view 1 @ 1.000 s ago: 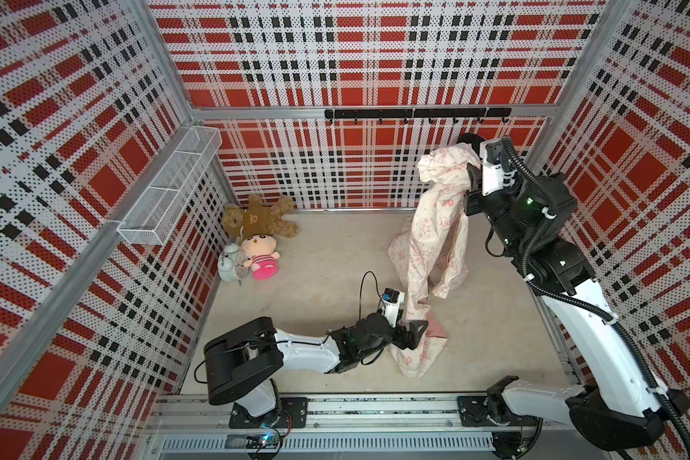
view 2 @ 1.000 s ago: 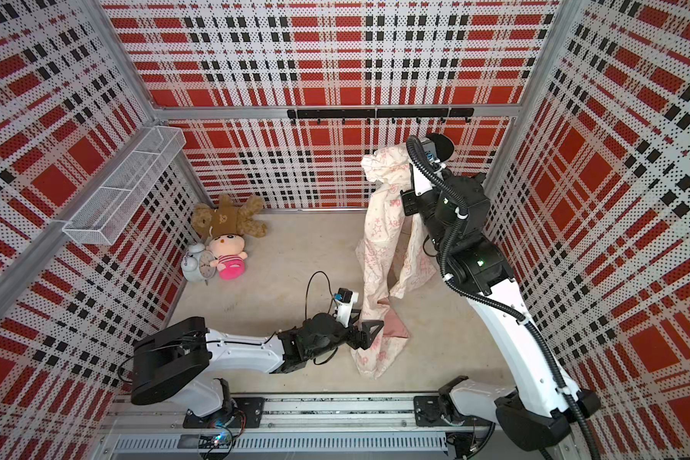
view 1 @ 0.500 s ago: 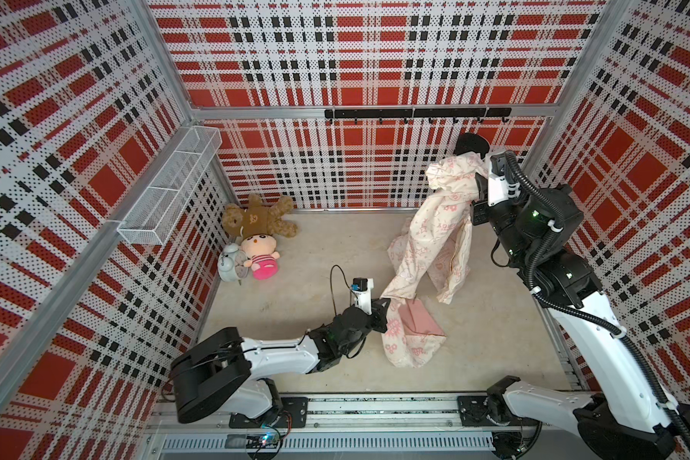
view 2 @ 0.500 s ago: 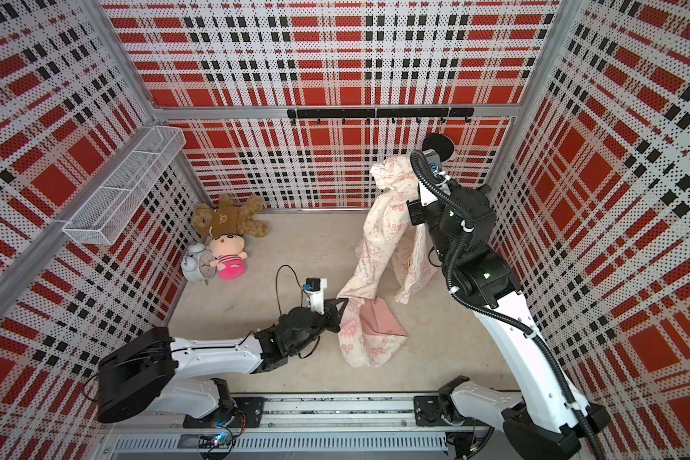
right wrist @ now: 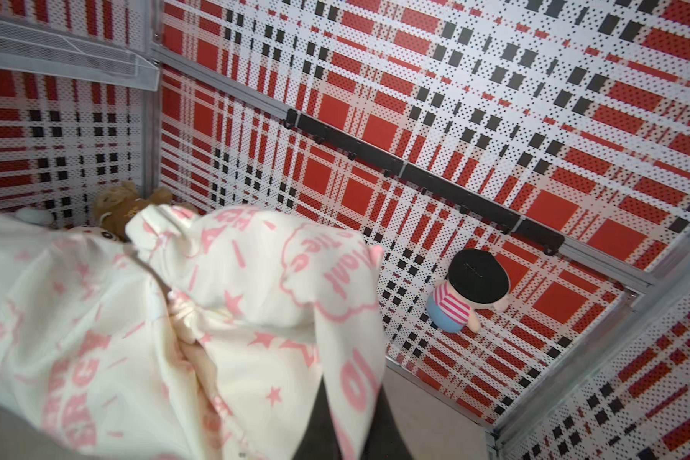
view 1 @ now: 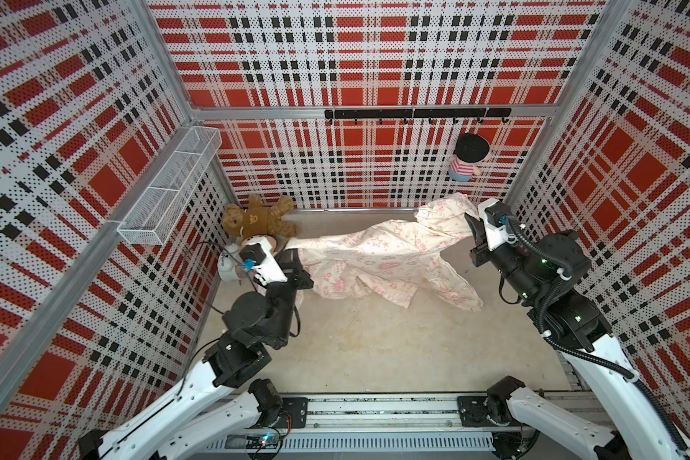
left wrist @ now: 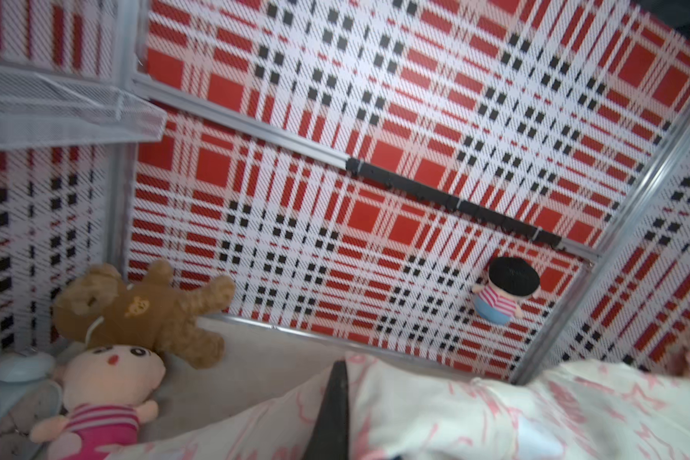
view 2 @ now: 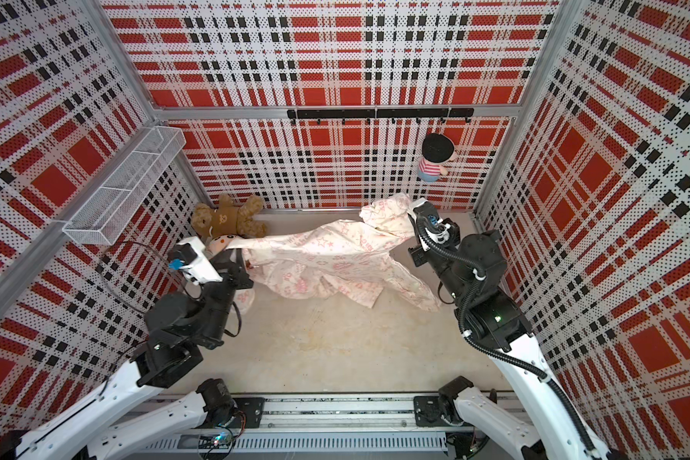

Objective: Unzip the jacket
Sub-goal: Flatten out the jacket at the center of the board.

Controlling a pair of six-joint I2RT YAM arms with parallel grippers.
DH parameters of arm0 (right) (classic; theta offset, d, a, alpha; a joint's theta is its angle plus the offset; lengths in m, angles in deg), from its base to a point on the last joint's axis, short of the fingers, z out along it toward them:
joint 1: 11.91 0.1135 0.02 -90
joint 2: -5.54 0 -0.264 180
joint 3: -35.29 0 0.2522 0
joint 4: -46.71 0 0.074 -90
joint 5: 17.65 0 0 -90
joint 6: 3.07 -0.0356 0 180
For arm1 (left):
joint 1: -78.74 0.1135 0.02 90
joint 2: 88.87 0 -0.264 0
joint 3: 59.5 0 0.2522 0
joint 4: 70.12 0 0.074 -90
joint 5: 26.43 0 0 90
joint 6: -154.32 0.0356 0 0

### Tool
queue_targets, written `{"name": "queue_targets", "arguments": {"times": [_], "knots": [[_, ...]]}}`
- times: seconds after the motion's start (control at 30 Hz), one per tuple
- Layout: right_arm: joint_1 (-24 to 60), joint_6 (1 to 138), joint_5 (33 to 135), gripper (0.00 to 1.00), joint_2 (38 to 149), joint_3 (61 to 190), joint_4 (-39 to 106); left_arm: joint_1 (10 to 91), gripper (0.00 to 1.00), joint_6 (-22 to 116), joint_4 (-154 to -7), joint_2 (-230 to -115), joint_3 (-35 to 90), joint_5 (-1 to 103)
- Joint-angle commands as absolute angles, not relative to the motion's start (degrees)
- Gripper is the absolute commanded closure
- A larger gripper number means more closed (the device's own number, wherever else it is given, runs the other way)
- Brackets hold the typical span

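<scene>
Jacket [view 1: 379,255] hangs stretched above the floor [view 1: 375,338], mid-cell. Left gripper [view 1: 295,259] is clamped on one end, just beside the plush toys [view 1: 255,223]; right gripper [view 1: 471,223] is clamped on the other end. Zipper not visible: more pull may only slip cloth from a grip, or bump the toys

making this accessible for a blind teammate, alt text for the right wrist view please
A cream jacket printed with pink stars and lettering fills the foreground, pinched in the right hand. Behind it, a striped-shirt doll hangs on the plaid pegboard wall under a black hook rail; a brown teddy bear peeks past the jacket.
</scene>
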State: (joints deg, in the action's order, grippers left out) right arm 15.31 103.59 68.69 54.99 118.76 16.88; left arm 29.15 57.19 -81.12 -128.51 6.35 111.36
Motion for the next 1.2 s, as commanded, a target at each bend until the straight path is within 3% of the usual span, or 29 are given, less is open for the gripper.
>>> {"name": "queue_targets", "arguments": {"times": [0.0,0.2,0.33,0.43,0.5,0.67,0.7,0.77,0.8,0.83,0.87,0.9,0.93,1.0,1.17], "knots": [[15.1,103.0,74.0,1.0,51.1,120.0,24.2,29.4,1.0,71.2,-82.2,-130.3,16.1,117.5],[15.1,97.0,64.3,1.0,57.3,131.9,15.5,33.0,1.0,91.2,-81.6,-152.1,42.3,115.6],[15.0,91.5,49.2,1.0,66.1,136.6,4.7,46.1,1.0,79.4,-98.5,-172.4,64.2,95.9],[13.8,84.0,39.9,1.0,70.3,132.1,-1.0,49.4,1.0,74.0,-101.9,-185.2,70.2,86.8],[10.5,76.3,41.0,1.0,71.5,127.2,-4.1,48.9,1.0,73.7,-101.2,-192.5,70.2,84.5],[-0.7,63.0,57.5,1.0,71.3,110.1,-1.4,48.1,1.0,68.3,-96.4,-209.6,70.1,75.9],[-2.1,62.1,58.9,1.0,71.3,107.8,-0.4,48.1,0.96,67.2,-95.5,-212.3,70.9,74.6],[-5.3,60.7,60.2,1.0,72.0,103.6,1.1,47.9,0.58,65.9,-94.7,-218.5,74.5,74.1],[-6.6,60.2,62.0,1.0,72.2,102.5,1.7,47.8,0.48,65.7,-94.9,-220.7,76.3,74.8],[-8.2,59.8,62.8,0.96,72.2,101.4,2.3,47.5,0.31,65.7,-94.8,-222.7,78.1,76.2],[-9.1,59.5,63.0,0.83,72.0,100.8,2.8,47.3,0.11,66.0,-94.9,-223.9,79.4,77.7],[-10.1,59.7,63.0,0.7,71.7,100.4,3.5,47.0,0.02,66.2,-94.7,-224.6,80.4,78.9],[-10.8,60.0,62.9,0.52,71.4,100.5,3.9,46.9,0.02,66.4,-94.2,-224.3,80.4,80.2],[-11.5,60.5,61.1,0.36,71.0,101.4,3.5,46.8,0.02,67.1,-91.9,-221.6,77.8,83.7],[-13.6,61.0,58.4,0.27,68.9,103.8,2.9,47.0,0.02,71.6,-75.6,-205.7,57.5,98.9]]}}
